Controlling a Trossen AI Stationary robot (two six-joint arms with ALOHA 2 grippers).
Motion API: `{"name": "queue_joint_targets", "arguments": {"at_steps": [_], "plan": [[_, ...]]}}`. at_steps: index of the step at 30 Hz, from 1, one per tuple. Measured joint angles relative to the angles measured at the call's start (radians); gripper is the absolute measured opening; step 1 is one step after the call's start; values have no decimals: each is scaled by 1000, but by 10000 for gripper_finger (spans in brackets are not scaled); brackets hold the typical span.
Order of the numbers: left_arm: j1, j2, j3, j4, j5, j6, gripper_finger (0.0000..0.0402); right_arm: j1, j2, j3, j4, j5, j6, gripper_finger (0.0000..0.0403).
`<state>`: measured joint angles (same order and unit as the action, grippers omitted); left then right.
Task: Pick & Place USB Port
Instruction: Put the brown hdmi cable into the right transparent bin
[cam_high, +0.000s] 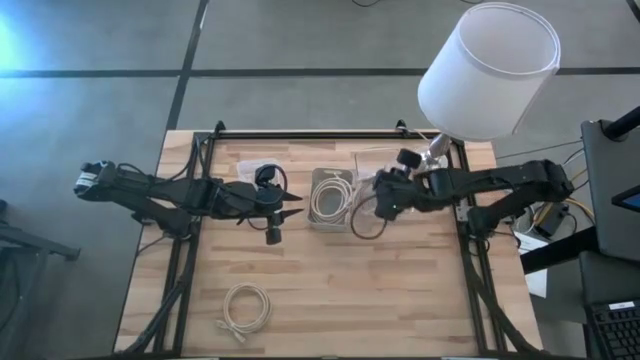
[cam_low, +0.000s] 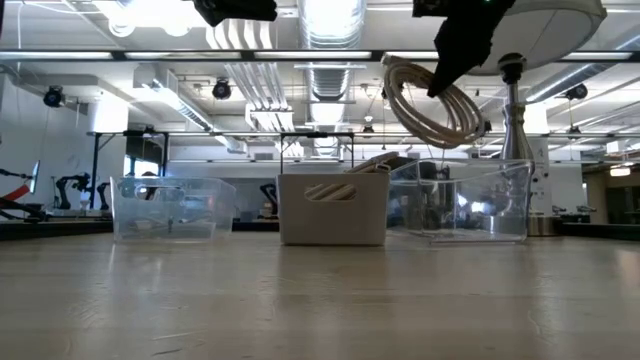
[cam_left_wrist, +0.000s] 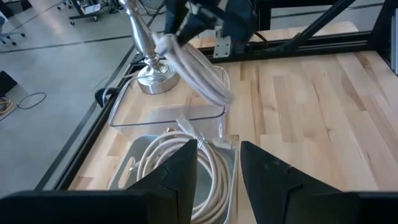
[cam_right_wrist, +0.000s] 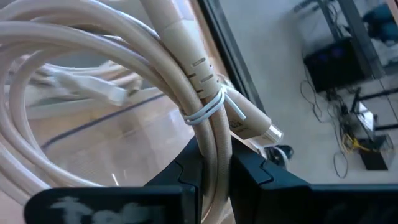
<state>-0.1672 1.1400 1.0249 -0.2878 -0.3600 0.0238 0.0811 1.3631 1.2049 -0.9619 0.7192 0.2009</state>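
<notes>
My right gripper (cam_high: 381, 200) is shut on a coiled cream USB cable (cam_low: 430, 102) and holds it in the air, just right of the white bin (cam_high: 318, 222) and above the clear bin (cam_low: 460, 200). A white tie (cam_right_wrist: 205, 111) binds the coil, and a plug (cam_right_wrist: 267, 131) sticks out beside it. Another cream coil (cam_left_wrist: 180, 163) lies in the white bin. A third coil (cam_high: 245, 308) lies flat on the table's near part. My left gripper (cam_left_wrist: 217, 149) is open and hovers left of the white bin, touching nothing. My right gripper pinches the bundled strands of the coil (cam_right_wrist: 214, 146) between its two fingers, just below the white tie. The fingers lie across the strands. The coil is lifted clear and hangs tilted below the gripper (cam_low: 452, 72).
A clear bin (cam_high: 262, 176) stands on the left. A lamp with a white shade (cam_high: 488, 70) stands at the table's far right corner, its metal stem (cam_low: 512, 130) behind the right clear bin. Black frame rails run along both sides of the table.
</notes>
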Motion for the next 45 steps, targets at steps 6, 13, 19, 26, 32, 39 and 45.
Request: {"name": "queue_joint_targets", "arguments": {"at_steps": [6, 13, 19, 26, 32, 39, 45], "plan": [[0, 0, -2, 2, 0, 0, 126, -81, -7, -16, 2, -20, -85, 43], [0, 0, -3, 4, 0, 1, 126, -138, -6, -117, 7, -67, -167, 44], [0, 0, -3, 8, 0, 2, 126, -196, -6, -230, 180, -66, -190, 44], [0, 0, -4, 36, 0, 2, 126, -250, -3, -331, 368, -66, -249, 44], [0, 0, -4, 43, 0, 8, 126, -290, 3, -382, 392, -65, -250, 54], [0, 0, -4, 42, 0, 8, 126, -299, 4, -392, 392, -95, -277, 88], [0, 0, -4, 42, 0, 8, 126, -298, 4, -392, 393, -96, -248, 117]]}}
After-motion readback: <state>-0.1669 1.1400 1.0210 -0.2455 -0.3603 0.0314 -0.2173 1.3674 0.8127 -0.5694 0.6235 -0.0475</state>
